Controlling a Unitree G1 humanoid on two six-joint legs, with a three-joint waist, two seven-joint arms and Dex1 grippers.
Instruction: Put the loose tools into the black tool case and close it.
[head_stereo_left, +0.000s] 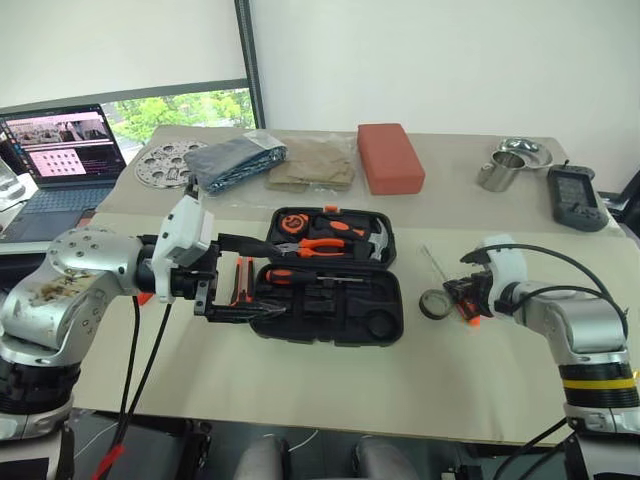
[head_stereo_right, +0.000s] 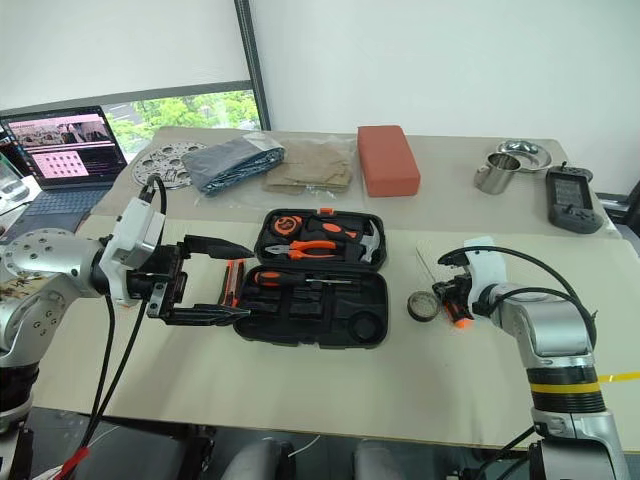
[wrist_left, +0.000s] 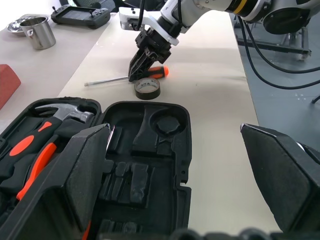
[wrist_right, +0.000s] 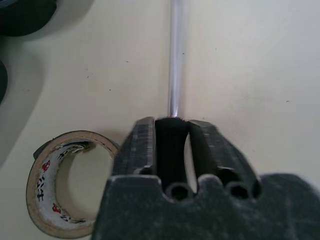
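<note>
A beige table (head_stereo_left: 470, 370) stood before a white wall, with a laptop (head_stereo_left: 62, 150) at its far left edge and a red-orange block (head_stereo_left: 390, 157) near the back. The black tool case (head_stereo_left: 325, 273) lay open in the middle of the table, and some tools already sat in its far half. To the right of the case, well apart from it, lay a screwdriver (wrist_left: 125, 78) with an orange-and-black handle, and the small tape roll (wrist_left: 147, 88) lay just beside that handle. The long axis of the screwdriver ran away from the robot, with the steel shaft pointing to the far side and the handle toward the robot.

The right gripper (wrist_right: 172, 125) was down on this screwdriver, its two fingers pressed on the black front part of the handle, one on each side. So the grip lay across the long axis, which looked correct for a lift. The case then lay to the left of this hand.

The left gripper (head_stereo_left: 240, 280) hung at the left edge of the case, spread wide and holding nothing. It was the nearer one to the case, but far from the screwdriver.
</note>
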